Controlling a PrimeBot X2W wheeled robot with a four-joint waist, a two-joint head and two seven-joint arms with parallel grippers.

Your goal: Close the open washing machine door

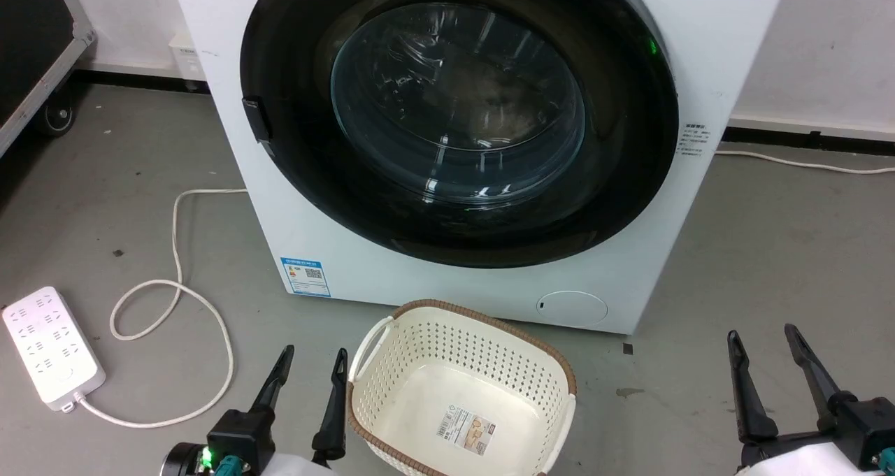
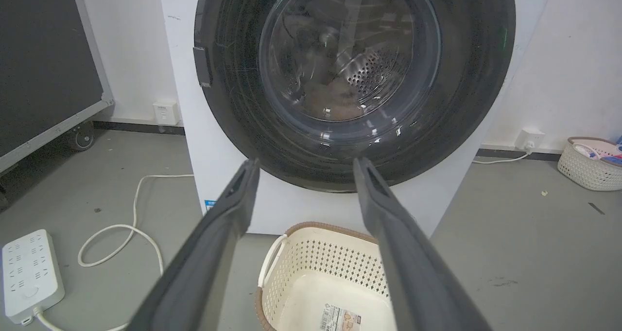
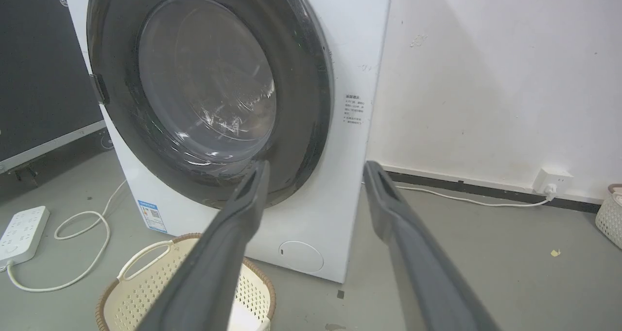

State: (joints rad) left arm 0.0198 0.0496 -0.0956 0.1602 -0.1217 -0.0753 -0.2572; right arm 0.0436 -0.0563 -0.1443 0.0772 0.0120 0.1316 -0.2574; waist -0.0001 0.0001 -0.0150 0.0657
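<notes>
1. Door position: the washing machine door (image 1: pixel 458 105) lies against the front of the washing machine (image 1: pixel 447 287). Its glossy black rim covers the round port, and the perforated drum is seen only through the glass window. In the right wrist view the rim sits flush with the white panel along the visible edge, with no gap showing.
2. Latch: the dark handle piece (image 1: pixel 255 118) on the rim's left edge lies close to the panel. Whether the catch has engaged cannot be told from here.
3. Left tool (image 1: pixel 314 354): fingers spread, holding nothing. It hangs low, beside the cream laundry basket (image 1: pixel 461 350) and well apart from the door.
4. Right tool (image 1: pixel 762 335): fingers spread, holding nothing. It hangs over the bare floor to the right of the basket, also well apart from the door.
5. Progress: the swing of the door appears complete and nothing touches it. At most a confirming push on the rim is left, if the latch is not home.
6. Surroundings: a white power strip (image 1: pixel 49 347) and its looped cable (image 1: pixel 175 252) lie on the floor at the left.
</notes>
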